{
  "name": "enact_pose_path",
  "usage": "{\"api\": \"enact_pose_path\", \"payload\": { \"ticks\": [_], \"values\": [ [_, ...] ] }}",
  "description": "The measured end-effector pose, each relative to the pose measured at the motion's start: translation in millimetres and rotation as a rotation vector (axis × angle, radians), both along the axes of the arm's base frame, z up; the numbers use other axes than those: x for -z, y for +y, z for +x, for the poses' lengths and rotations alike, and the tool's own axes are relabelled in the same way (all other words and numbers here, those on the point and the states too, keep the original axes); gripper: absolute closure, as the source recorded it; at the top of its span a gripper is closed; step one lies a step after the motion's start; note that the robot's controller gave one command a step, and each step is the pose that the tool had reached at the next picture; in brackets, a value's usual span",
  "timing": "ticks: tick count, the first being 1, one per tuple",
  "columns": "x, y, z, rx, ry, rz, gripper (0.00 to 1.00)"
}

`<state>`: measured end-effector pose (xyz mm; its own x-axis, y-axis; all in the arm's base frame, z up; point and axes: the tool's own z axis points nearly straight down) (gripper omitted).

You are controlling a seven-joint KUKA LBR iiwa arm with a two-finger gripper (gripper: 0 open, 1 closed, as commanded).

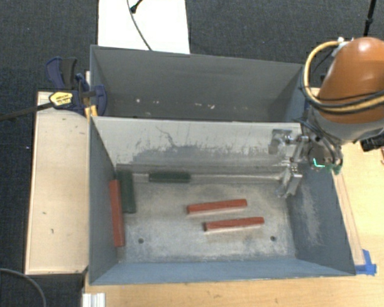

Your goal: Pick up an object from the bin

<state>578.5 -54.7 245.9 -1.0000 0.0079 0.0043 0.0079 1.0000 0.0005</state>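
Nearest you is the near wall of the bin (207, 273). Just beyond it, on the middle of the floor, lie two red-brown bars side by side and nearly parallel: the nearer bar (233, 225) and the farther bar (216, 207). A third red-brown bar (117, 213) rests against the left wall, with a dark green bar (126, 193) just beside it. A second green bar (169, 177) lies along the foot of the far wall. The gripper (291, 181) hangs at the far right corner, over bare floor and close to both walls. You cannot tell whether it is open or closed, and no object is visible at its tip. Expect three hazards: a descent here may strike the corner walls; the paired central bars sit close enough that closing on one may nudge or trap the other; the wall-hugging bars leave little room on the wall side.
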Motion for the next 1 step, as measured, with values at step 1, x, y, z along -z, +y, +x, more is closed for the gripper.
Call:
{"api": "enact_pose_path", "payload": {
  "ticks": [1],
  "values": [
    [121.9, 10.9, -104.3, -0.179, 0.005, 0.002, 0.0]
  ]
}}
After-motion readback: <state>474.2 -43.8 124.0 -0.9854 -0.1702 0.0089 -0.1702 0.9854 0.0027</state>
